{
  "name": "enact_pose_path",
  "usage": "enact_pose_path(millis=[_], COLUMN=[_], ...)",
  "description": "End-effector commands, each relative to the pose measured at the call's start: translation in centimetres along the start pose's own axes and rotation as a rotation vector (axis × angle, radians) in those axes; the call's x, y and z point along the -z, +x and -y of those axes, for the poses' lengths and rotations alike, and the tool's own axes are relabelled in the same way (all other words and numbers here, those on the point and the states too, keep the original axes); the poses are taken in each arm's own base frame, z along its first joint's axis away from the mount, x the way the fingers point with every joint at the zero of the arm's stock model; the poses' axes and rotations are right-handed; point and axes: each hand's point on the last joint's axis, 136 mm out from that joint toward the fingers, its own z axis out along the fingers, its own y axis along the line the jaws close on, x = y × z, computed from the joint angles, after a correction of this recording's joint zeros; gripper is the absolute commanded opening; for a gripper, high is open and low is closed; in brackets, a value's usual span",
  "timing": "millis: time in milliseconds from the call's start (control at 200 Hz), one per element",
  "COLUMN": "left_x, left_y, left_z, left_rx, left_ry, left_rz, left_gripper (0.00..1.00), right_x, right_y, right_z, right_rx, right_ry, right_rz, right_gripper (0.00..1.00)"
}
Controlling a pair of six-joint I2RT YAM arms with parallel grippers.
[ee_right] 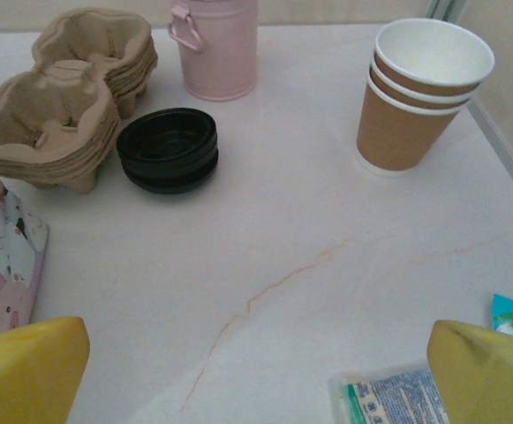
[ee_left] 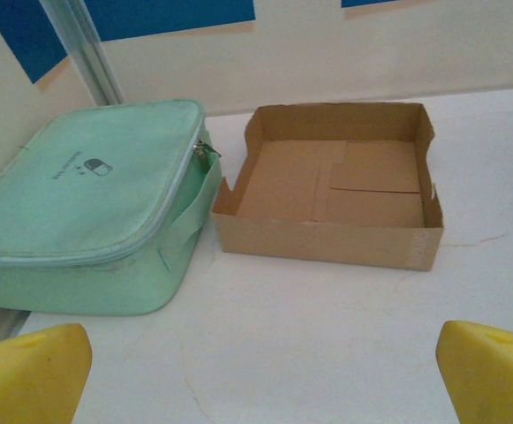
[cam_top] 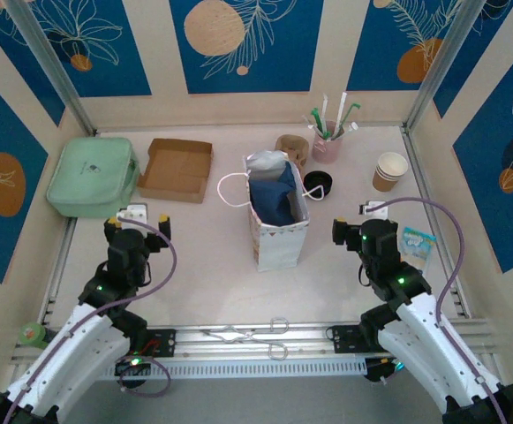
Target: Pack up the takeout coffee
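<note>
At the far left of the worktop (cam_top: 203, 274) lay a mint-green zip case (cam_top: 91, 177), closed. An open cardboard box (cam_top: 177, 170) sat just beside it on the right. The left claw (cam_top: 138, 215) hovered on the near side of these two, its yellow fingertips (ee_left: 26, 371) spread wide and gripping nothing.

In the middle stood a printed paper bag (cam_top: 278, 231) with white cord handles, upright, with something dark blue inside. Behind it and to the right sat a stack of moulded-pulp carriers (ee_right: 57, 106). A short stack of black lids (ee_right: 168, 150) lay just beside them, and a pink cup (ee_right: 216, 44) of straws stood behind the lids.

Farther right, apart from the lids and near the right wall, stood the paper cups (ee_right: 419, 97). They were kraft-brown with white insides, nested, upright and open-topped.

The right claw (cam_top: 375, 210) hovered on the near side of them, jaws wide apart and gripping nothing. A clear-wrapped packet (ee_right: 397, 397) and a teal packet (cam_top: 418, 242) lay by its right finger.
</note>
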Motion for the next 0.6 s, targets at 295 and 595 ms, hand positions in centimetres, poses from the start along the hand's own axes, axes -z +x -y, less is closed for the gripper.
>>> enact_pose_path(millis=[295,595], left_x=[0.1,-0.3], left_y=[0.6,2.4], left_z=[-1.2,-1.3], left_rx=[-0.04,-0.081], left_ry=[-0.08,-0.124], left_rz=[0.074,0.054], left_gripper=[1.0,1.0], right_x=[-0.8,-1.0], right_y=[1.6,3.2], right_z=[1.7,2.2], right_rx=[-0.096,-0.087], right_ry=[0.101,0.142], right_rz=[0.005,-0.003], right_gripper=[0.99,0.99])
